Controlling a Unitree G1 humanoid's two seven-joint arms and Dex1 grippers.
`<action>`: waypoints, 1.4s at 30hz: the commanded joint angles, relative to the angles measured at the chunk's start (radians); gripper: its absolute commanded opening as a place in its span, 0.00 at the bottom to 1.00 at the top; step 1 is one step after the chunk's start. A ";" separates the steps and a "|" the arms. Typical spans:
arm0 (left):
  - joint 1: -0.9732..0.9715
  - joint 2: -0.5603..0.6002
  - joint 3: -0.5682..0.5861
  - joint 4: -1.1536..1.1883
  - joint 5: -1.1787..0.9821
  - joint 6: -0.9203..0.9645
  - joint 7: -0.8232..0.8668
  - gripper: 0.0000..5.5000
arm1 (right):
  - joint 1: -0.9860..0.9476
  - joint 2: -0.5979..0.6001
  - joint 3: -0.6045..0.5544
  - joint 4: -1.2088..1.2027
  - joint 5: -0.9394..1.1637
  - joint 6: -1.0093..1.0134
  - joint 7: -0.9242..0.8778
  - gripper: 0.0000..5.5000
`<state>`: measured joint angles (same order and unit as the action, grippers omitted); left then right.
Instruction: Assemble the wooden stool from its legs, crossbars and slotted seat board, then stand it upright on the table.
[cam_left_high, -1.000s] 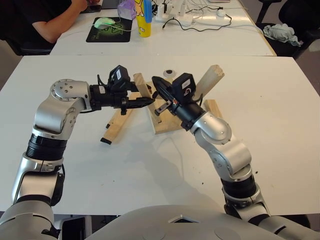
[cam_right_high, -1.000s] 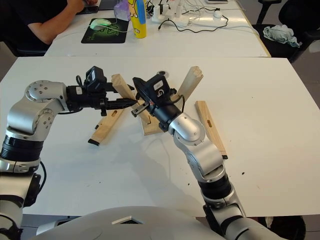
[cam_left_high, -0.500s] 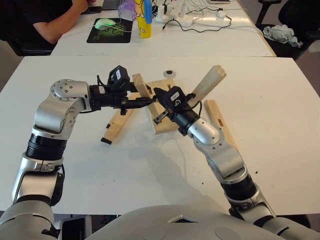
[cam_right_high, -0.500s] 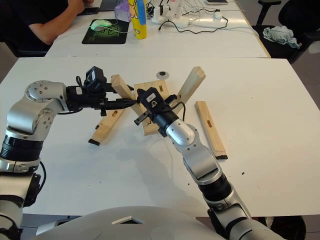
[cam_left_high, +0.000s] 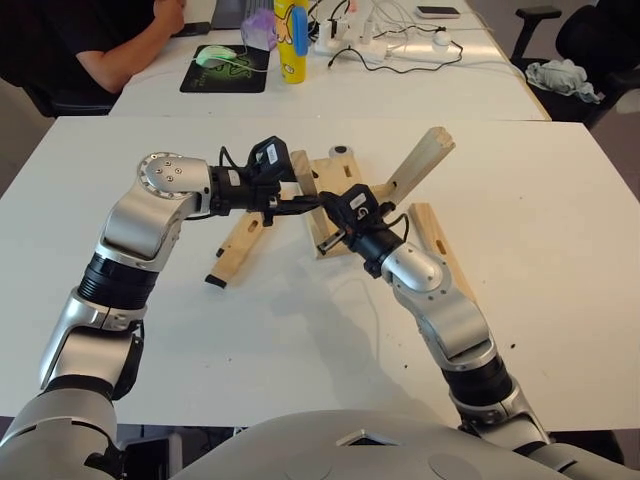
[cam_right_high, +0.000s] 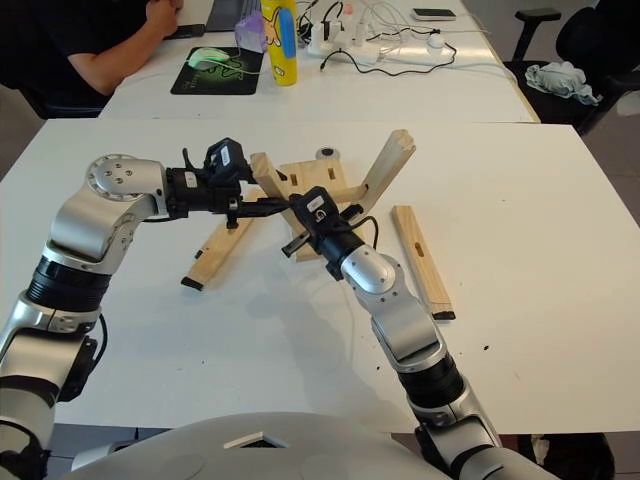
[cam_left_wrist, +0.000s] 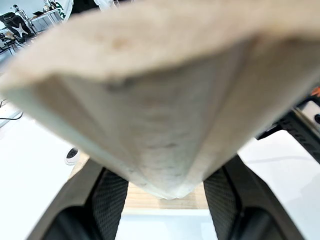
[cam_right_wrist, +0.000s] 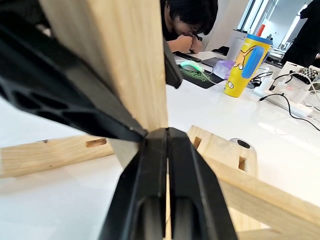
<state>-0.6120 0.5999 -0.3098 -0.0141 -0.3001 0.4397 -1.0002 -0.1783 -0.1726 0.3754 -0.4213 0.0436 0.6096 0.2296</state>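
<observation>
**Overhead, robot hands meet above loose stool parts**

The left hand (cam_left_high: 305, 203) is clamped on a stool leg that stands up from the left side of the seat board (cam_left_high: 338, 175). The right hand (cam_right_wrist: 167, 132) has its two fingers pressed together, their tips just beside the leg and the left hand's fingers. The seat board lies flat on the white surface (cam_left_high: 560, 200), slots facing up. A second leg (cam_left_high: 422, 158) rises at a slant from the board's right side, its lower end hidden behind the right arm. A third leg (cam_left_high: 238, 248) lies flat to the left of the board, and a fourth leg (cam_left_high: 437, 250) lies flat to its right, beside the right arm. A small round disc (cam_left_high: 340, 151) sits just past the board's far edge. On the surface behind, a yellow bottle (cam_left_high: 291, 45) stands near a mouse mat (cam_left_high: 225, 70).
</observation>
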 joint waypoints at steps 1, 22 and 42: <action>0.057 -0.002 -0.100 0.065 0.097 0.036 -0.008 0.38 | 0.023 0.048 -0.090 0.000 0.065 -0.081 0.006 0.00; -0.044 0.106 0.007 -0.055 -0.179 0.326 -0.278 0.38 | 0.271 -0.071 -0.089 0.064 0.026 -0.182 0.087 0.00; 0.302 -0.096 0.062 -0.105 -0.109 0.051 0.060 0.38 | 0.208 -0.167 0.098 0.204 -0.114 0.185 0.199 0.00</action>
<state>-0.3683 0.5236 -0.2041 -0.1724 -0.4542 0.4477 -0.9810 -0.0372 -0.3114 0.4355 -0.3038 -0.1110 0.6657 0.3444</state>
